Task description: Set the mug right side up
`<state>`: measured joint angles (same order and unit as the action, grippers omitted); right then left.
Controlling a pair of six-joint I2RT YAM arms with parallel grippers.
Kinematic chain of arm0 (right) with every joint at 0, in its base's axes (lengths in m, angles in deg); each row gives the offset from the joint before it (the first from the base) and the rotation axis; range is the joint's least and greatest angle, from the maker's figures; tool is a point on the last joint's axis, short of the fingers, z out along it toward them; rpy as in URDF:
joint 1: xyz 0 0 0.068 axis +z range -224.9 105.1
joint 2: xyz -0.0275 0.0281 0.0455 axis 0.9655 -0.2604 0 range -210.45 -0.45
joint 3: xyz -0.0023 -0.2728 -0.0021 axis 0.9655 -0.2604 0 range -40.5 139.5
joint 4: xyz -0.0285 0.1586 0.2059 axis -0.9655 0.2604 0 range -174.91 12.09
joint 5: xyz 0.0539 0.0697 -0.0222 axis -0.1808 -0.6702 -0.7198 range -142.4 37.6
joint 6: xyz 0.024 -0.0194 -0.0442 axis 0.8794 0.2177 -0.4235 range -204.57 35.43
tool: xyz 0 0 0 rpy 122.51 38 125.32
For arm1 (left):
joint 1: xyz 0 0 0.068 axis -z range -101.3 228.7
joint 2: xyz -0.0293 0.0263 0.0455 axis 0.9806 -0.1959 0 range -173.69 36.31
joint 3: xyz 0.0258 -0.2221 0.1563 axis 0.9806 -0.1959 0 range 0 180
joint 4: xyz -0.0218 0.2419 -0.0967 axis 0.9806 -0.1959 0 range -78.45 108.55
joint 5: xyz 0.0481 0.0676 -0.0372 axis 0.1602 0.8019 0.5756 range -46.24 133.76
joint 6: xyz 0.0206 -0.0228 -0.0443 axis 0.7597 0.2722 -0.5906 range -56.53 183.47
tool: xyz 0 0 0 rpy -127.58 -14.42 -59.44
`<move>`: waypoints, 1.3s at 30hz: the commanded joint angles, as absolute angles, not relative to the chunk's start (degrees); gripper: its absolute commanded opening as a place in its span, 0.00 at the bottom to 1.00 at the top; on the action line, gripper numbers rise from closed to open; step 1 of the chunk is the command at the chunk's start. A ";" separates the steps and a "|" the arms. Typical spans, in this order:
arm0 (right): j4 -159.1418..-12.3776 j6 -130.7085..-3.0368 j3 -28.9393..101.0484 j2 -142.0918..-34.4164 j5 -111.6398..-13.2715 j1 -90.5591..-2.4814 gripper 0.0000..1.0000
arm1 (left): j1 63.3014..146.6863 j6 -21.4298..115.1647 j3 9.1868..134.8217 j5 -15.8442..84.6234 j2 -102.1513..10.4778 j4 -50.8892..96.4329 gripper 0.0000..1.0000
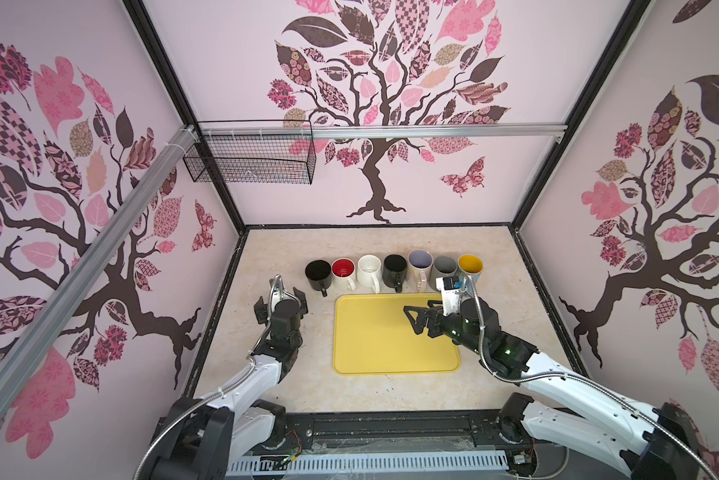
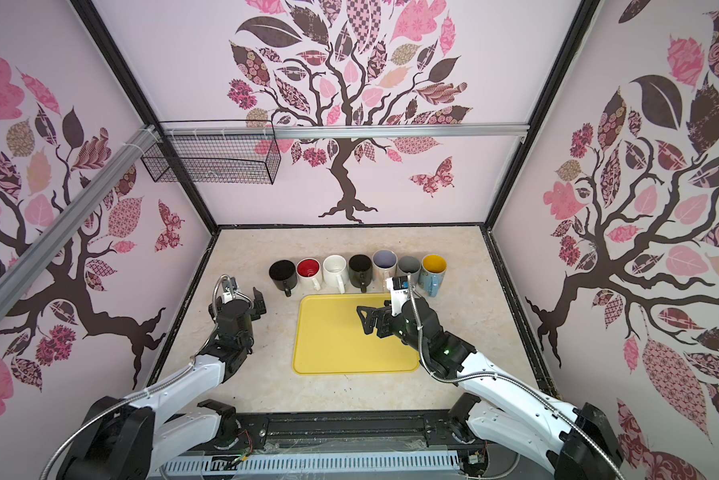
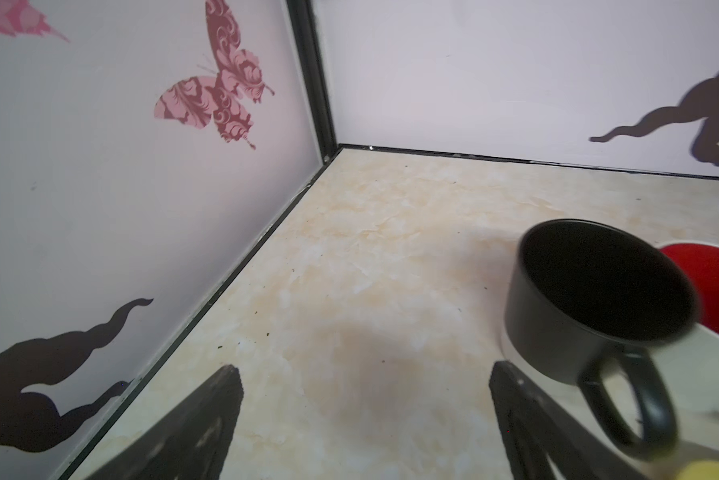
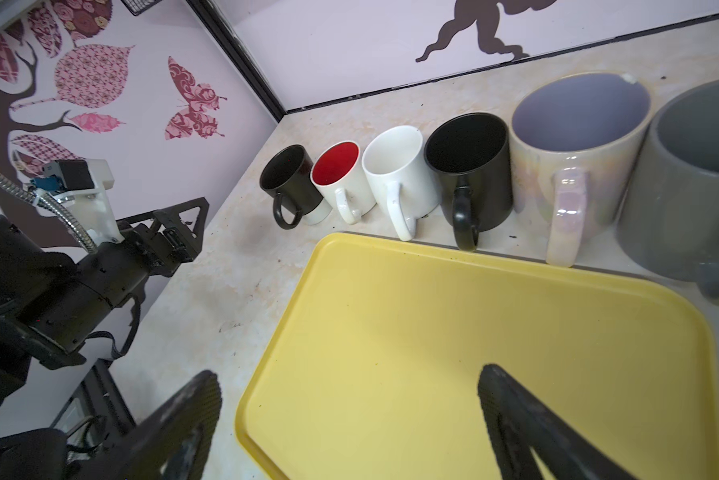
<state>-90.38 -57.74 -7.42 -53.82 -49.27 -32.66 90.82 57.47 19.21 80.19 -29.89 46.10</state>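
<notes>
Your right gripper (image 1: 412, 320) stands wide with nothing between its jaws. It hangs over the far right part of the flat yellow plastic tray (image 1: 374, 353), tips pointing left. Your left gripper (image 1: 280, 301) is spread wide too and holds nothing, above the beige marbled desk (image 1: 274, 386) left of the tray.

Just beyond the tray's far edge runs a row of seven ceramic mugs (image 2: 360, 266). Each stands on its base, mouth up, handle turned toward the near side.

From the left:
- a matte black mug (image 3: 590, 299), the one nearest your left gripper
- a white mug with a red inside (image 4: 339, 174)
- a plain white mug (image 4: 395, 166)
- a glossy black mug (image 4: 470, 162)
- a tall pearly mug with a lilac inside (image 4: 578, 166)
- a grey mug (image 4: 690, 187)
- a pale blue mug with a yellow inside (image 2: 432, 274), at the right end

Neighbours stand shoulder to shoulder. With all seven upright, you cannot tell which one the task means.
</notes>
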 commanded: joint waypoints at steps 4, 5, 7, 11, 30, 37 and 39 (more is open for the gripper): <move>-87.71 -63.50 -2.68 -56.64 -34.53 -32.92 1.00 | 83.34 57.28 25.24 62.66 -42.72 50.41 0.97; -86.86 -64.54 -2.25 -57.14 -32.37 -32.94 1.00 | 83.34 57.98 25.58 62.54 -44.15 52.36 0.96; -85.91 -66.69 -1.62 -58.26 -29.20 -32.99 1.00 | 83.07 58.72 26.80 62.11 -45.18 51.12 0.97; -86.91 -68.87 -1.66 -59.38 -24.82 -33.07 1.00 | 79.02 58.21 25.67 58.05 -44.53 52.85 0.96; -124.53 -81.42 -18.57 -70.33 -16.84 -53.84 1.00 | 77.18 55.07 28.98 59.10 -44.28 42.35 0.90; -140.54 -86.73 -20.52 -81.98 -20.44 -60.02 1.00 | 76.66 57.74 23.20 54.83 -43.71 57.40 0.92; -145.79 -88.55 -21.73 -84.77 -23.33 -60.80 1.00 | 77.69 59.72 22.26 53.90 -43.21 58.71 0.91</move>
<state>-134.21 -85.57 -21.17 -81.58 -19.21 -59.64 76.75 56.84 23.45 56.01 -43.55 53.05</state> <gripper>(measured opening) 0.996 0.912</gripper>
